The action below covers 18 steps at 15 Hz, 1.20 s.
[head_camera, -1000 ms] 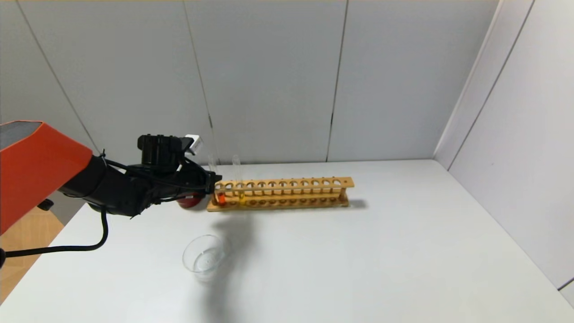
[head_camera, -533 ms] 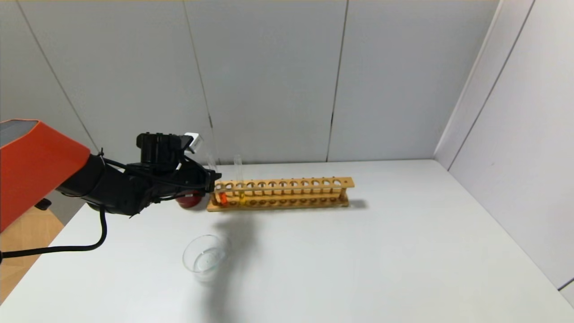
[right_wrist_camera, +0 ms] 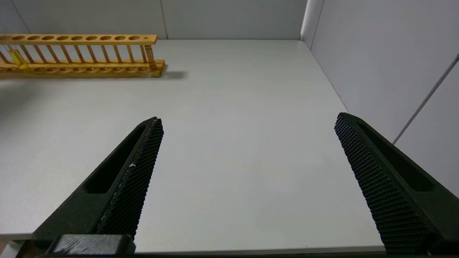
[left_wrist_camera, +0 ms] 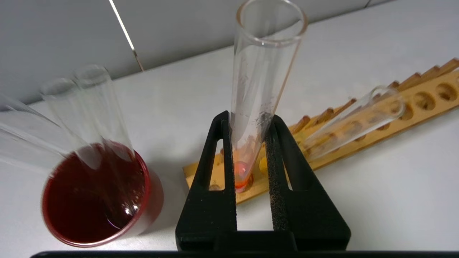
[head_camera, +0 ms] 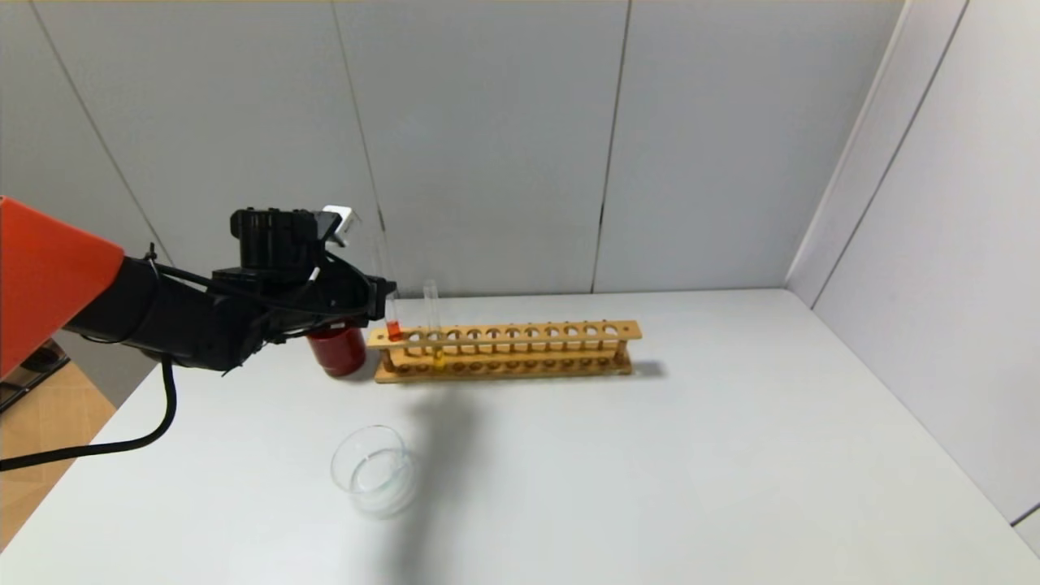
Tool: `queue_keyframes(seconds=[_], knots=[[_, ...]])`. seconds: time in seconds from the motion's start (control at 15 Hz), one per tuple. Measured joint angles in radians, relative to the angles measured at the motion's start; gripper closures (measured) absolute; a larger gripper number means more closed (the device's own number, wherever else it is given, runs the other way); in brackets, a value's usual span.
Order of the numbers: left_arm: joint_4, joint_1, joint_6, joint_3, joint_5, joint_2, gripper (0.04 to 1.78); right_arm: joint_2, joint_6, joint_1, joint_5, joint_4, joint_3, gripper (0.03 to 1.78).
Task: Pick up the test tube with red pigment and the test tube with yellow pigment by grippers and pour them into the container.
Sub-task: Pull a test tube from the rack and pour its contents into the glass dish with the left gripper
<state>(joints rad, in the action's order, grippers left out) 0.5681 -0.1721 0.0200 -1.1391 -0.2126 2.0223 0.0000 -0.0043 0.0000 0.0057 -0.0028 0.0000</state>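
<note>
My left gripper [head_camera: 382,294] is shut on the test tube with red pigment [head_camera: 393,327], held upright above the left end of the wooden rack [head_camera: 520,349]. The tube's red bottom is level with the rack's top rail. In the left wrist view the gripper [left_wrist_camera: 250,118] clamps the tube [left_wrist_camera: 263,71] between both pads. The test tube with yellow pigment [head_camera: 433,325] stands in the rack next to it and also shows in the left wrist view [left_wrist_camera: 355,122]. The clear glass container [head_camera: 374,471] sits on the table in front. My right gripper [right_wrist_camera: 249,120] is open and empty above the table's near right part.
A dark red cup [head_camera: 337,349] stands just left of the rack; the left wrist view shows clear tubes [left_wrist_camera: 96,107] leaning in it. The rack's other holes are empty. Grey walls close the back and right [head_camera: 934,244]. The rack's right end shows in the right wrist view [right_wrist_camera: 79,53].
My left gripper has risen with the red tube, drawing it up out of its rack hole. The red cup behind the arm has come into view.
</note>
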Motion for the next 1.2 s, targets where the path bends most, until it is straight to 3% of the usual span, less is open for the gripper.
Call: queue_keyframes(seconds=[0.6, 1.2], knots=[[-0.093, -0.003, 0.002, -0.061, 0.038, -0.19, 1.51, 0.0, 0.0, 0.0, 0.0, 0.0, 0.0, 0.06], [0.113, -0.006, 0.098, 0.257, 0.064, -0.41, 1.51, 0.0, 0.0, 0.0, 0.0, 0.0, 0.0, 0.06]])
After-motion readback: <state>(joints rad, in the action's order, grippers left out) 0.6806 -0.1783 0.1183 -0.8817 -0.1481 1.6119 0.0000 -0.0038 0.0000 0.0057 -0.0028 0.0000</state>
